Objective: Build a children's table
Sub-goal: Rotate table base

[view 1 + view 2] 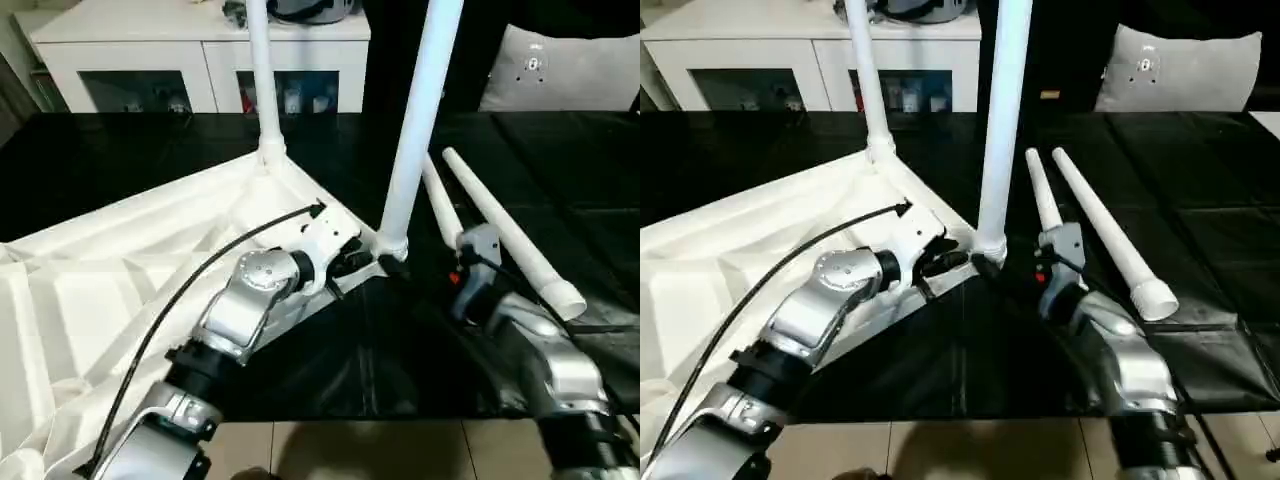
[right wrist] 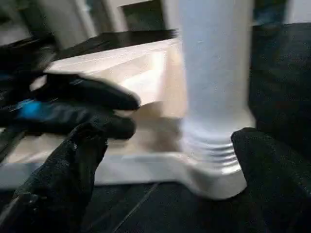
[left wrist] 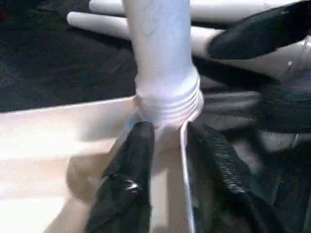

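Note:
The white table top (image 1: 110, 270) lies underside up on the black surface. One leg (image 1: 262, 80) stands in its far corner socket. A second leg (image 1: 415, 120) stands in the near right corner socket (image 3: 167, 104). My left gripper (image 3: 170, 133) straddles the top's rim just under that socket, open, one finger on each side of the thin wall. My right gripper (image 2: 170, 136) reaches in from the other side, open wide, with the base of the leg (image 2: 214, 97) between its fingers (image 2: 73, 170). Two loose legs (image 1: 500, 225) lie side by side on the right.
A white glass-door cabinet (image 1: 200, 60) stands along the back and a grey cushion (image 1: 570, 70) sits at the back right. A black cable (image 1: 180, 300) arcs over my left forearm. The black surface's front edge meets a tiled floor (image 1: 350, 450).

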Robot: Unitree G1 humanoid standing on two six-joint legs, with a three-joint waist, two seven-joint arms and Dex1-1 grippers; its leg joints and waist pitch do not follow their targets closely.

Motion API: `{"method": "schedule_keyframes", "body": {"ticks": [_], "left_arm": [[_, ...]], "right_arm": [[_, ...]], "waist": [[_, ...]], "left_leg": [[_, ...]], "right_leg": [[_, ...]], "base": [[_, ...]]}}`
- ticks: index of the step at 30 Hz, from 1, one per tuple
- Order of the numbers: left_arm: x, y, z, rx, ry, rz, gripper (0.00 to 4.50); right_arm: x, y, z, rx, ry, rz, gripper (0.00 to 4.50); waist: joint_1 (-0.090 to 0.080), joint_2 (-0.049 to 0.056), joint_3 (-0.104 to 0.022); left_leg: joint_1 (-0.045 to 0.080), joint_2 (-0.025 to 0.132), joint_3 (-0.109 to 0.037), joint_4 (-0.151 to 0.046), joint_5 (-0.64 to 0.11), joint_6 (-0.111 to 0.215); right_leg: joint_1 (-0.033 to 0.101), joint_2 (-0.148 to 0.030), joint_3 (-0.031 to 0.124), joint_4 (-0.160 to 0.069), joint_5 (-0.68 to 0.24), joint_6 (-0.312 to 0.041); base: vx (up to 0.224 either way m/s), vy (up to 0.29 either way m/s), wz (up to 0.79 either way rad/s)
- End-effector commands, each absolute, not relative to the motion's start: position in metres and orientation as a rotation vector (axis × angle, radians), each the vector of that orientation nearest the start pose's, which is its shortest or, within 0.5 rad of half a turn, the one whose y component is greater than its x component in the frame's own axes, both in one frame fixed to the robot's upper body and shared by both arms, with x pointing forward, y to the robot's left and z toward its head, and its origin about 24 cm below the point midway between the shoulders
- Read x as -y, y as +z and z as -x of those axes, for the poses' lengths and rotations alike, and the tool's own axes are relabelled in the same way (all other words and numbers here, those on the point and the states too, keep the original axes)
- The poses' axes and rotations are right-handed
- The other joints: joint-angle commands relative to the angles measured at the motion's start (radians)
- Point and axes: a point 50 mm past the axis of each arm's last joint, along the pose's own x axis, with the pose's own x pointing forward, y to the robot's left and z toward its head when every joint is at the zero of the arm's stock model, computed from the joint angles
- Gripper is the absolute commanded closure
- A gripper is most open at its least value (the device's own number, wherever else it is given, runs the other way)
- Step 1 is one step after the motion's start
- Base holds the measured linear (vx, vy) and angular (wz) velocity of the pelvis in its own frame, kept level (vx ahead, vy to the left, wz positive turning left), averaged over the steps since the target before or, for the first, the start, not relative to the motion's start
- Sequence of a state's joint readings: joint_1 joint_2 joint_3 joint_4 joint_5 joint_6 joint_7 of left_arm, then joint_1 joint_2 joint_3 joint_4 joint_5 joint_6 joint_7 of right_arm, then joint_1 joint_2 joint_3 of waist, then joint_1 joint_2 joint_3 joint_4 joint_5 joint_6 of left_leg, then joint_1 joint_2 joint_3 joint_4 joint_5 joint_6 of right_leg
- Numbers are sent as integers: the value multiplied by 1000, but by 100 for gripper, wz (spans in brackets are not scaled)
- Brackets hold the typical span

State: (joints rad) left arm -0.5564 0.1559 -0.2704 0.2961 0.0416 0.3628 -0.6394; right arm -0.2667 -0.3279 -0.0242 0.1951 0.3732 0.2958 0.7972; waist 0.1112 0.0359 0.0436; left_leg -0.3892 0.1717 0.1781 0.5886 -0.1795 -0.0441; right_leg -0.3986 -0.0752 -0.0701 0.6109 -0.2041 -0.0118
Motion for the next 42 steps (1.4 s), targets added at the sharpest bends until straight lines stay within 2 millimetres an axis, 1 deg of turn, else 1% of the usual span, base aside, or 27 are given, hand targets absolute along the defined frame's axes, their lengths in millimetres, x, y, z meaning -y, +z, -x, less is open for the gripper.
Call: {"method": "schedule_keyframes", "body": {"ticks": [1, 2, 3, 5, 6, 7, 8, 9, 10, 12, 13, 14, 15, 16, 18, 19, 20, 23, 24, 26, 27, 30, 31, 32, 35, 38, 42], "left_arm": [[-87, 82, -323, -267, -875, -336, 310], [-87, 82, -323, -269, -874, -337, 310], [-89, 82, -322, -273, -874, -340, 310], [-108, 80, -316, -319, -875, -386, 310], [-108, 80, -316, -319, -875, -386, 310], [-119, 79, -312, -351, -875, -416, 310], [-123, 79, -311, -361, -874, -427, 310], [-123, 79, -311, -362, -874, -427, 310], [-131, 81, -310, -376, -863, -434, 310], [-133, 82, -309, -380, -858, -433, 310], [-136, 83, -310, -385, -844, -438, 310], [-138, 84, -311, -386, -832, -440, 310], [-139, 84, -312, -387, -821, -439, 310], [-141, 86, -313, -389, -799, -436, 310], [-141, 87, -314, -389, -778, -434, 310], [-143, 88, -315, -391, -754, -437, 310], [-146, 89, -317, -395, -706, -440, 310], [-155, 90, -322, -402, -627, -447, 310], [-158, 91, -323, -404, -607, -457, 310], [-165, 91, -325, -420, -564, -476, 310], [-166, 91, -325, -423, -561, -480, 339], [-176, 93, -325, -449, -523, -511, 351], [-184, 95, -325, -462, -493, -539, 351], [-192, 99, -325, -470, -458, -576, 373], [-218, 106, -322, -508, -418, -721, 393], [-241, 114, -314, -572, -399, -775, 433], [-252, 117, -311, -605, -377, -787, 444]], "right_arm": [[166, 70, -286, -176, 917, -133, 0], [166, 70, -286, -177, 920, -133, 0], [166, 70, -287, -179, 927, -131, 0], [162, 72, -296, -189, 951, -102, 0], [162, 72, -296, -189, 951, -102, 0], [160, 73, -306, -188, 949, -100, 0], [158, 74, -310, -189, 952, -104, 0], [158, 74, -310, -189, 952, -104, 0], [156, 76, -320, -191, 957, -101, 0], [155, 76, -324, -190, 956, -94, 0], [157, 77, -335, -184, 889, -71, 0], [159, 77, -343, -177, 827, -51, 0], [161, 78, -349, -170, 764, -36, 0], [164, 79, -358, -158, 655, -14, 0], [165, 80, -363, -143, 609, -4, 0], [162, 80, -363, -128, 615, -1, 0], [155, 80, -361, -110, 645, -11, 0], [139, 77, -351, -117, 755, -51, 0], [134, 74, -347, -122, 790, -46, 0], [125, 67, -338, -147, 857, -26, 0], [124, 66, -337, -152, 864, -21, 0], [119, 56, -328, -197, 915, 11, 0], [119, 51, -325, -225, 924, 24, 0], [120, 48, -322, -253, 923, 36, 0], [125, 40, -316, -324, 924, 81, 0], [126, 39, -313, -350, 941, 90, 0], [125, 40, -311, -361, 956, 88, 0]], "waist": [[6, -14, -63], [4, -11, -60], [4, -11, -60], [7, -7, -60], [4, -8, -62], [5, -7, -60], [-2, -5, -58], [2, -3, -59], [1, -3, -60], [3, -3, -60], [7, -3, -61], [3, -4, -63], [7, -2, -63], [5, -7, -62], [6, -3, -61], [11, -7, -63], [13, -8, -66], [9, -10, -69], [9, -11, -69], [7, -9, -67], [6, -8, -66], [2, -7, -64], [2, -3, -62], [2, -3, -62], [2, 2, -63], [1, 7, -63], [4, 10, -60]], "left_leg": [[10, 61, -25, -59, -118, 120], [11, 62, -25, -61, -133, 115], [11, 62, -25, -61, -133, 115], [17, 63, -24, -62, -151, 90], [16, 65, -28, -64, -152, 83], [19, 63, -25, -64, -156, 75], [14, 62, -27, -68, -165, 68], [23, 62, -23, -64, -177, 58], [21, 62, -25, -65, -175, 55], [21, 61, -23, -64, -168, 53], [23, 63, -23, -64, -164, 49], [19, 60, -24, -64, -147, 41], [25, 60, -21, -61, -150, 39], [25, 61, -20, -62, -150, 36], [26, 58, -19, -62, -163, 23], [27, 59, -18, -61, -161, 24], [22, 59, -19, -60, -141, 33], [15, 56, -20, -55, -91, 72], [14, 56, -21, -54, -87, 88], [14, 57, -22, -55, -95, 95], [14, 58, -22, -56, -107, 89], [17, 59, -23, -60, -138, 71], [19, 60, -22, -62, -161, 59], [20, 60, -24, -63, -170, 52], [19, 57, -27, -64, -163, 44], [22, 56, -26, -64, -171, 32], [27, 60, -26, -68, -210, 15]], "right_leg": [[60, -81, 45, -66, -46, -220], [55, -80, 45, -70, -83, -216], [55, -80, 45, -70, -83, -216], [49, -79, 46, -74, -133, -212], [50, -82, 45, -69, -132, -219], [47, -78, 45, -74, -144, -215], [49, -78, 45, -71, -151, -224], [42, -79, 48, -73, -158, -223], [46, -79, 47, -69, -148, -228], [44, -77, 47, -67, -128, -231], [42, -79, 47, -66, -114, -238], [45, -81, 45, -59, -99, -250], [41, -79, 46, -62, -97, -247], [39, -79, 48, -62, -96, -250], [39, -79, 47, -63, -119, -249], [41, -79, 48, -61, -108, -242], [46, -78, 48, -53, -73, -235], [51, -76, 46, -47, 6, -230], [51, -76, 45, -48, 14, -228], [50, -78, 44, -52, -12, -228], [49, -79, 44, -54, -37, -228], [46, -77, 44, -59, -92, -224], [43, -76, 45, -63, -116, -222], [44, -74, 46, -63, -123, -215], [44, -71, 46, -60, -107, -202], [41, -72, 47, -58, -93, -214], [37, -72, 48, -58, -104, -222]], "base": [[0, 0, 0], [0, 0, 0], [0, 0, 0], [0, 0, 0], [0, 0, 0], [0, 0, 0], [0, 0, 0], [0, 0, 0], [0, 0, 0], [0, 0, 0], [0, 0, 0], [0, 0, 0], [0, 0, 0], [0, 0, 0], [0, 0, 0], [0, 0, 0], [0, 0, 0], [0, 0, 0], [0, 0, 0], [0, 0, 0], [0, 0, 0], [0, 0, 0], [0, 0, 0], [0, 0, 0], [0, 0, 0], [0, 0, 0], [0, 0, 0]]}}
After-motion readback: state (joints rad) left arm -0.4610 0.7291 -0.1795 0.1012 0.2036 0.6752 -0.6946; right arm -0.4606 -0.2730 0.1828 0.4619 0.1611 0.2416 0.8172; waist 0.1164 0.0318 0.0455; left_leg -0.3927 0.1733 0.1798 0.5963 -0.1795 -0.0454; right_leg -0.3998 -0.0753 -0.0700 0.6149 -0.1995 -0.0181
